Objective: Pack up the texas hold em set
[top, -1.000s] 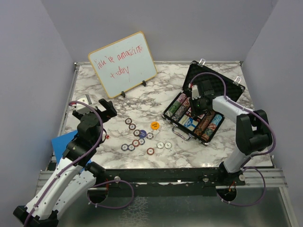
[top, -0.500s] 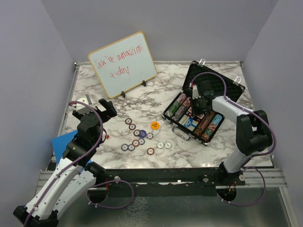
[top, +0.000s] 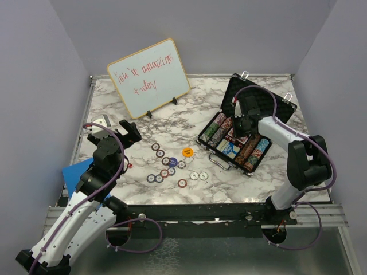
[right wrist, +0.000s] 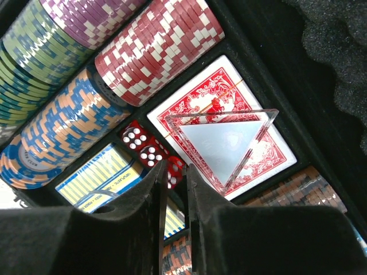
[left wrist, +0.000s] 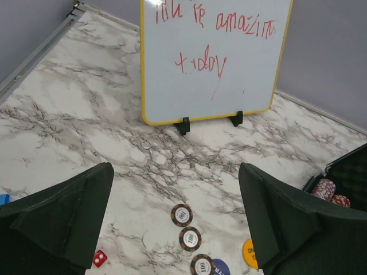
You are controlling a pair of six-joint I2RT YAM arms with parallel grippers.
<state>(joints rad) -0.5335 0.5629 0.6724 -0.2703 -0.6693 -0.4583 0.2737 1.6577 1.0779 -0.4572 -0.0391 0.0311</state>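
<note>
The black briefcase [top: 274, 103] lies open at the right with its foam lid raised. In it are rows of multicoloured chips [right wrist: 155, 48], a red card deck [right wrist: 261, 154] with a clear triangular piece on it, and red dice [right wrist: 137, 139]. My right gripper [top: 241, 129] is down inside the case. In the right wrist view its narrow jaws [right wrist: 176, 167] are opening at a third red die [right wrist: 175, 172] beside the other two. Loose chips [top: 165, 166] and the orange-yellow disc [top: 187, 152] lie mid-table. My left gripper [left wrist: 175, 169] is open and empty above them, with a red die [left wrist: 98, 258] below it.
The wood-framed whiteboard [top: 148, 77] with red writing stands at the back left, and shows in the left wrist view [left wrist: 212, 57]. A blue flat object [top: 74, 173] sticks out at the table's left edge beside the left arm. Grey walls enclose the table.
My right gripper has shifted slightly inside the case. The left arm and the loose chips have not moved.
</note>
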